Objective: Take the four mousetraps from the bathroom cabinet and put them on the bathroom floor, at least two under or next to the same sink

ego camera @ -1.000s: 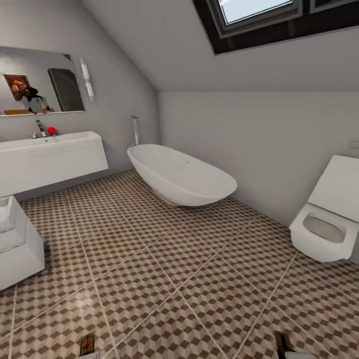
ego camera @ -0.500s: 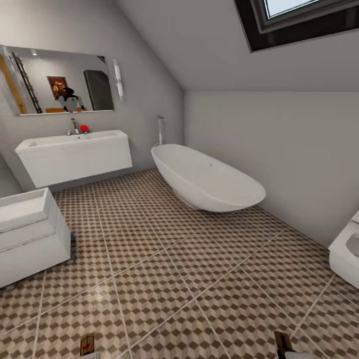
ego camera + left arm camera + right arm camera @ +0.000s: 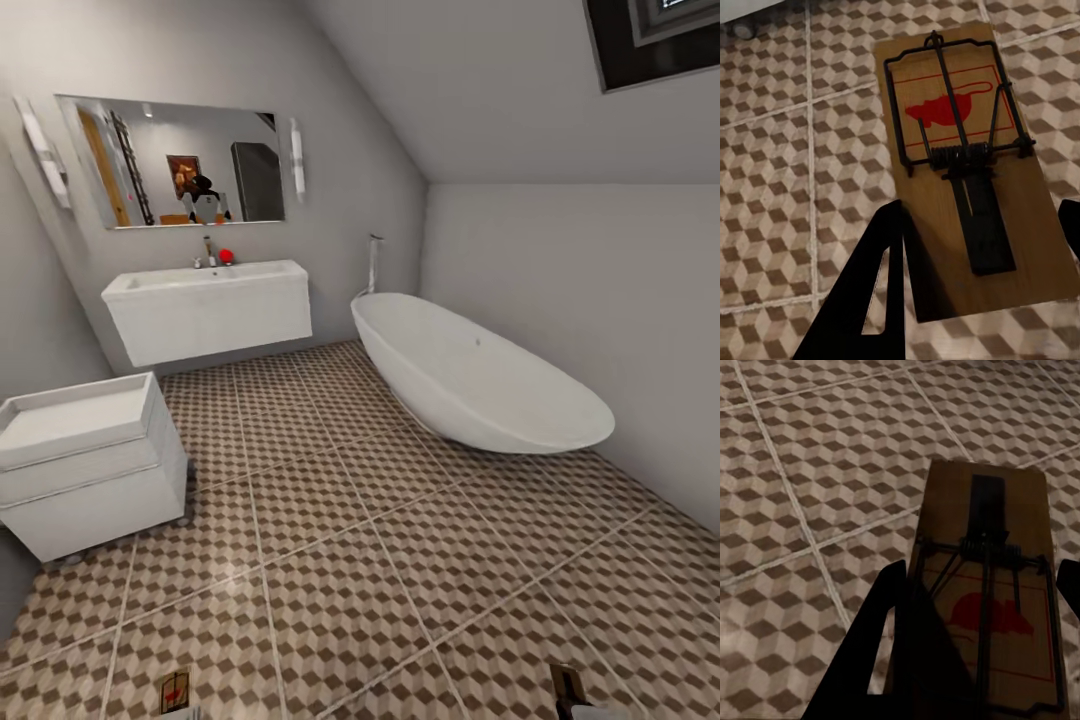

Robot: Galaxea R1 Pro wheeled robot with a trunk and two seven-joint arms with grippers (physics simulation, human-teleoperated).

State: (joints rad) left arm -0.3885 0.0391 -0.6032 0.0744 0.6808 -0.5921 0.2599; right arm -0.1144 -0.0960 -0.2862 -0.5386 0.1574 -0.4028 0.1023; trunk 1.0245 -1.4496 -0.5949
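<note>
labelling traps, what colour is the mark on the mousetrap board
Red, on the tan mousetrap; clearest in the left wrist view.

head high facing bathroom, wrists close above floor (image 3: 330, 560)

— Walls and ceiling?
— Plain grey walls (image 3: 560, 280); sloped ceiling (image 3: 470, 80) with a dark-framed skylight (image 3: 655, 40).
— Fixtures?
— White oval bathtub (image 3: 480, 375) along the far wall; framed mirror (image 3: 175, 160) flanked by two tube lights (image 3: 297, 158); a low white drawer unit (image 3: 85, 460) stood by the near wall.
</note>
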